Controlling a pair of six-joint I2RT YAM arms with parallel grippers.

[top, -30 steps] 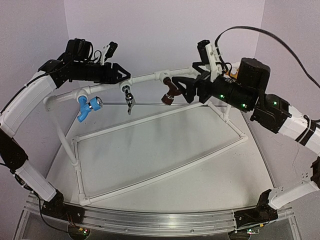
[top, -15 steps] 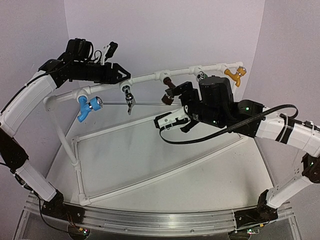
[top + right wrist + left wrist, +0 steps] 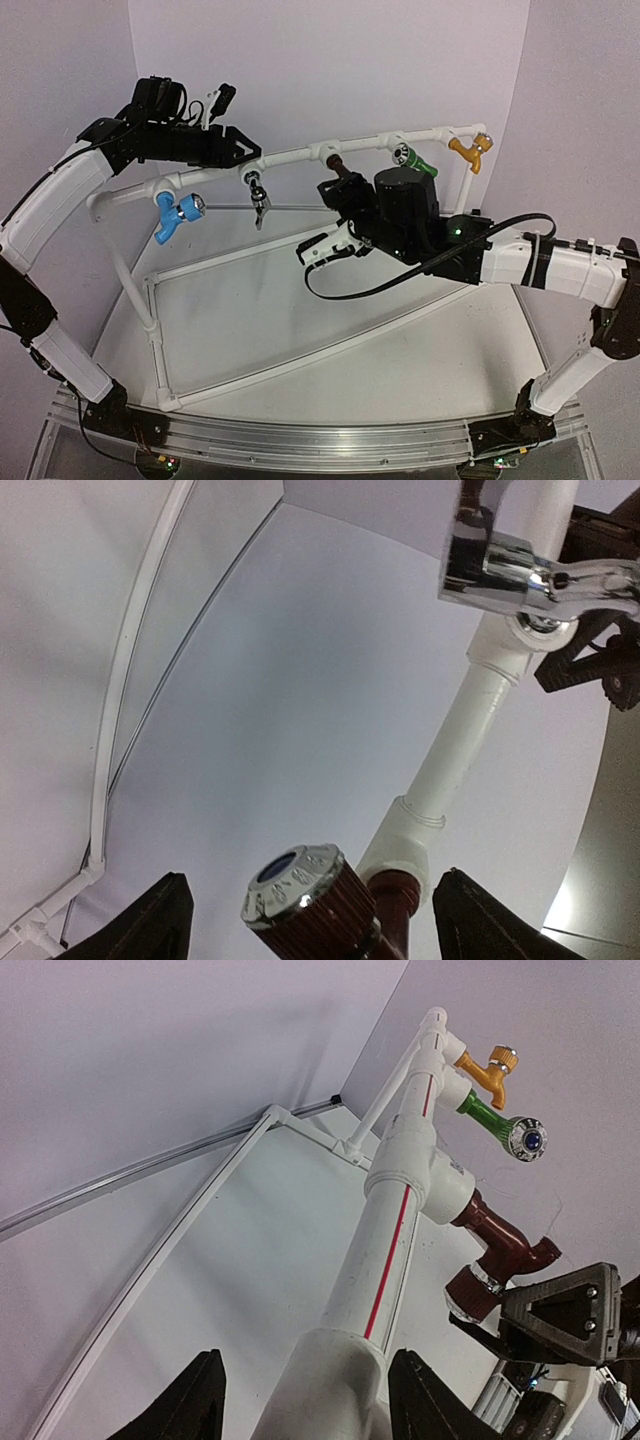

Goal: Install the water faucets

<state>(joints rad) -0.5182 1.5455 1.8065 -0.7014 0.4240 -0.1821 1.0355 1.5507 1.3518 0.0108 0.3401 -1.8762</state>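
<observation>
Five water faucets hang from the white pipe frame's top rail (image 3: 290, 154): blue (image 3: 176, 212), chrome (image 3: 258, 190), dark brown (image 3: 336, 165), green (image 3: 412, 157) and orange (image 3: 468, 150). My right gripper (image 3: 338, 192) is open. In the right wrist view the brown faucet's silver-capped knob (image 3: 300, 895) sits between its fingers, with a gap on each side. My left gripper (image 3: 236, 150) points along the rail, open, and its fingers (image 3: 200, 1400) straddle a white fitting (image 3: 335, 1380). A glare shows at the lower right of the right wrist view. The left wrist view also shows the brown faucet (image 3: 500, 1250).
The pipe frame's lower rectangle (image 3: 300, 360) lies tilted on the white table. A thin metal rod (image 3: 300, 208) runs under the rail. The right arm's black cable (image 3: 400, 280) loops below its wrist. Purple walls close in behind and at both sides.
The right arm swung down and left from beside the rail and turned its wrist, uncovering the green and orange faucets. Its jaws now sit around the brown faucet, slightly narrower. The left arm stayed still.
</observation>
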